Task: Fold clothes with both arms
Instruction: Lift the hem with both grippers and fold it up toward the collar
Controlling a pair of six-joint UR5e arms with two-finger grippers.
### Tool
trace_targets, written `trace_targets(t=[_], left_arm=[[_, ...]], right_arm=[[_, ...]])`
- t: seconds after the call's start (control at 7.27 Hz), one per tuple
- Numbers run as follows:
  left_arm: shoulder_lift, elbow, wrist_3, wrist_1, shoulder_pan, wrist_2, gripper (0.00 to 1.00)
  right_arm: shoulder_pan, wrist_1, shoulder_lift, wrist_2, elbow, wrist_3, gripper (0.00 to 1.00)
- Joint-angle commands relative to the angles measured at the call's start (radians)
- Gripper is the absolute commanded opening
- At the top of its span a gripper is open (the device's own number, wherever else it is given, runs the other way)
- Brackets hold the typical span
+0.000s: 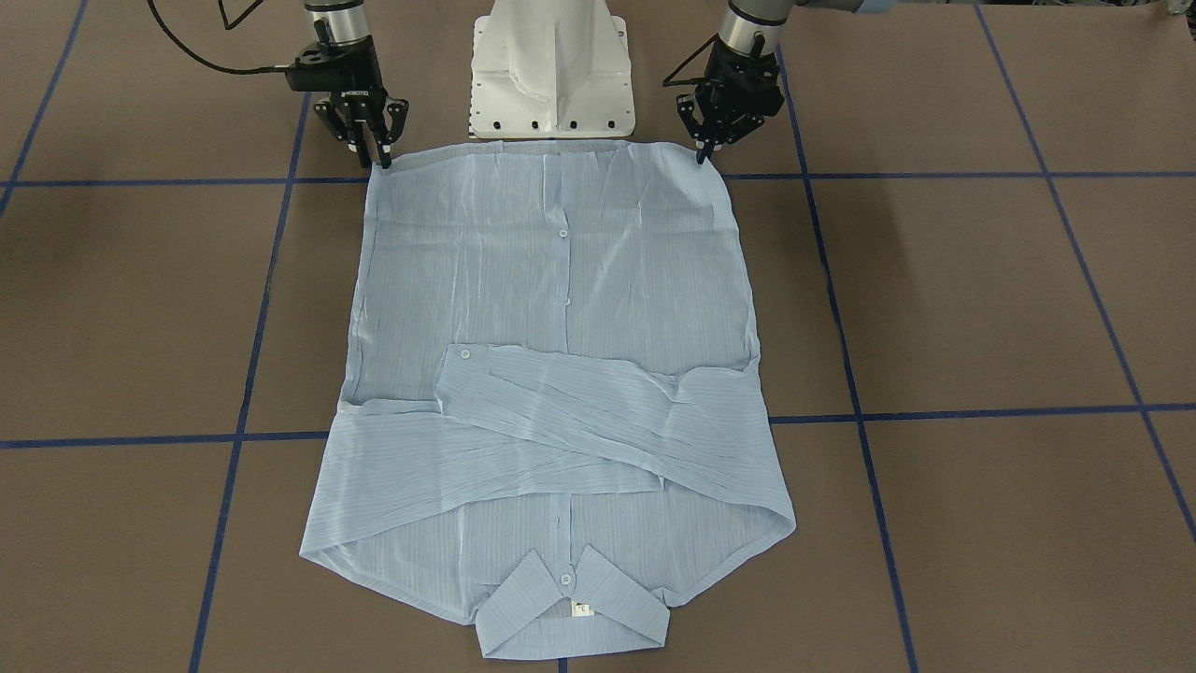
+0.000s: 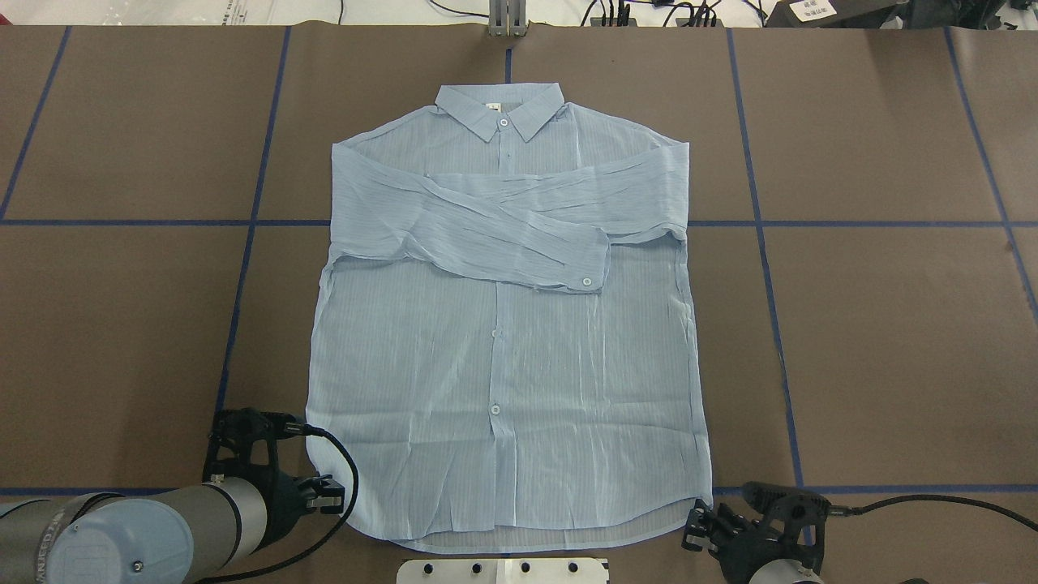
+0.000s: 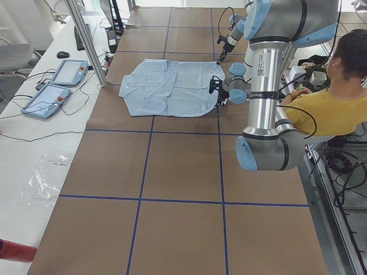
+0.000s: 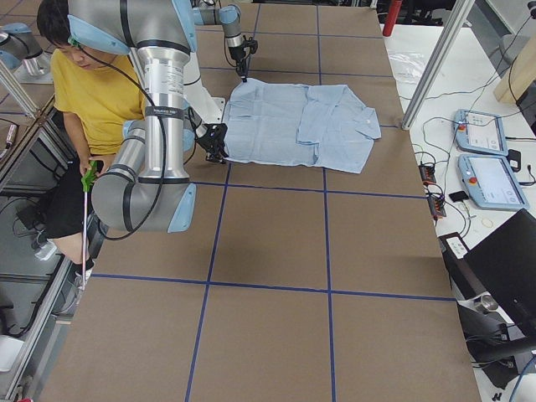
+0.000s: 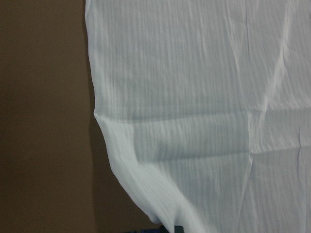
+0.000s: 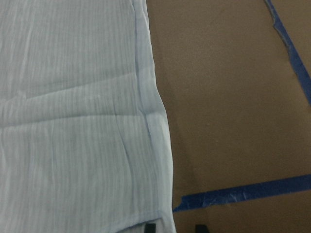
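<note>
— Has the right arm's black two-finger gripper [image 1: 378,159] pinched the thin light-blue pinstriped shirt [image 1: 523,280]?
— Not yet. Its wrist view shows only two dark finger stubs [image 6: 150,228], cut by the bottom edge.
— And the left arm's black gripper [image 1: 703,154]?
— Less of it shows: one blurred dark sliver at the foot of its wrist view.
— The small white neck label [image 1: 581,609]?
— The print is too small to read.
— The sleeves?
— The upper folded sleeve [image 1: 579,393] hides the end of the one beneath and a stretch of the button line.
— The arms?
— The front view cuts them off above the wrists. Overhead, the right gripper runs off the bottom edge.
</note>
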Motion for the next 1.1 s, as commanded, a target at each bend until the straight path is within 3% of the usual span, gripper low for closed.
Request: trace_targets(t=[0.0, 0.41, 0.55, 0.69, 0.83, 0.96], left_arm=[[0.001, 0.000, 0.000, 0.000, 0.000, 0.000, 0.00], [-0.001, -0.002, 0.000, 0.000, 0.000, -0.001, 0.00], [-0.001, -0.032, 0.001, 0.000, -0.001, -0.009, 0.00], [0.019, -0.096, 0.008, 0.003, -0.006, -0.023, 0.00], [0.074, -0.197, 0.006, 0.015, -0.001, -0.088, 0.00], [0.108, -0.330, 0.006, 0.099, 0.003, -0.153, 0.00]], right_arm=[[0.009, -0.008, 0.000, -0.008, -0.002, -0.025, 0.02], [0.042, -0.009, 0.024, -0.008, 0.014, -0.034, 0.00], [0.067, -0.017, 0.006, -0.002, 0.071, -0.036, 0.00], [0.067, -0.128, -0.038, 0.048, 0.213, -0.036, 0.00], [0.069, -0.314, -0.042, 0.173, 0.397, -0.034, 0.00], [0.060, -0.470, -0.031, 0.247, 0.532, -0.034, 0.00]])
